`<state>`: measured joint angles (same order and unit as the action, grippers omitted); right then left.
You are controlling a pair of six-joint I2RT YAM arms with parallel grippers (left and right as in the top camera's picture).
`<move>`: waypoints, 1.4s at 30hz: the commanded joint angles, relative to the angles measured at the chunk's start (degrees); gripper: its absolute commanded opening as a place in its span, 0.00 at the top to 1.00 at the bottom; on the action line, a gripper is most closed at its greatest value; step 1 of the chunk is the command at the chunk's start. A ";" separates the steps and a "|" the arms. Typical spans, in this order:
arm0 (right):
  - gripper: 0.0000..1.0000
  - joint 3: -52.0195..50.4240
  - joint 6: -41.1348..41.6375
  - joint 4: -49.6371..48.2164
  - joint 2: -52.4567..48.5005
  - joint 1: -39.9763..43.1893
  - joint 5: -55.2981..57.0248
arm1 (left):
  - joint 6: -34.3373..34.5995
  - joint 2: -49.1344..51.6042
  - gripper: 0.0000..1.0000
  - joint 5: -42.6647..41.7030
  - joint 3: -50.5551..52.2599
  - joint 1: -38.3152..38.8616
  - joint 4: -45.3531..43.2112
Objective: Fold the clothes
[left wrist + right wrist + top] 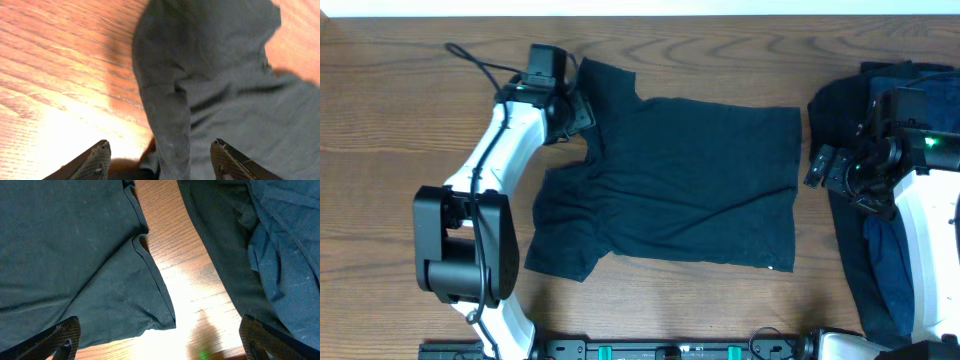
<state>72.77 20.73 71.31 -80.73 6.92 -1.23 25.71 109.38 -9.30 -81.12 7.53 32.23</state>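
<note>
A black short-sleeved T-shirt point(690, 180) lies spread flat mid-table, sleeves to the left and hem to the right. My left gripper point(584, 113) sits at the shirt's upper-left sleeve and collar. In the left wrist view the left gripper point(164, 160) is open, and a raised ridge of the shirt point(170, 125) runs between its fingers point(97, 160) without touching either. My right gripper point(817, 168) hovers at the shirt's right hem. The right wrist view shows the right gripper point(162, 340) wide open over bare wood beside the hem corner point(167, 320).
More clothes, navy point(895, 255) and black point(835, 110), lie heaped at the right edge under my right arm; the right wrist view shows this pile point(280, 255) too. A black cable point(470, 58) trails behind the left arm. The table's point(400, 110) left part is bare wood.
</note>
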 commanded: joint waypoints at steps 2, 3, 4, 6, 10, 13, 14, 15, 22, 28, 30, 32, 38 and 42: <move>0.01 0.31 -0.66 0.07 0.04 0.42 0.83 | 5.60 3.67 0.34 -6.84 -0.04 -1.31 -2.64; 0.01 0.31 -0.66 0.07 0.04 0.42 0.83 | 6.27 4.57 0.34 -8.57 -0.04 -1.46 -3.54; 0.01 0.31 -0.66 0.07 0.04 0.42 0.83 | 7.26 5.33 0.34 -10.10 -0.04 -1.55 -4.33; 0.01 0.31 -0.66 0.09 0.04 0.42 0.83 | 10.23 6.54 0.35 -11.47 -0.04 -1.75 -4.85; 0.01 0.31 -0.66 0.07 0.04 0.42 0.83 | 13.29 7.37 0.35 -11.45 -0.04 -1.79 -4.72; 0.01 0.31 -0.66 0.07 0.04 0.42 0.81 | 14.40 7.37 0.35 -11.47 -0.04 -1.84 -4.68; 0.01 0.31 -0.66 0.07 0.04 0.42 0.83 | 15.26 7.39 0.35 -11.43 -0.02 -1.84 -4.46; 0.01 0.31 -0.66 0.07 0.04 0.42 0.83 | 15.89 7.50 0.36 -11.43 0.15 -1.84 -4.48; 0.01 0.31 -0.66 0.07 0.04 0.42 0.83 | 18.01 10.73 0.49 -10.62 0.44 -1.79 -6.23; 0.01 0.31 -0.66 0.07 0.04 0.42 0.83 | 18.12 11.63 0.63 -10.62 0.31 -2.69 -9.73; 0.01 0.31 -0.66 0.07 0.04 0.42 0.83 | 18.05 11.47 0.71 -10.58 0.07 -3.06 -10.56; 0.01 0.31 -0.66 0.07 0.04 0.42 0.83 | 17.55 11.47 0.75 -10.16 -0.79 -3.26 -10.49; 0.01 0.31 -0.66 0.07 0.04 0.42 0.83 | 13.60 11.45 0.80 -9.33 -2.95 -2.56 -10.49; 0.01 0.31 -0.66 0.07 0.04 0.42 0.83 | 9.99 11.45 0.81 -7.06 -4.02 -1.20 -10.43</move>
<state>72.77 20.73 71.31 -80.75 6.94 -1.23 39.83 120.57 -18.83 -83.00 5.32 21.85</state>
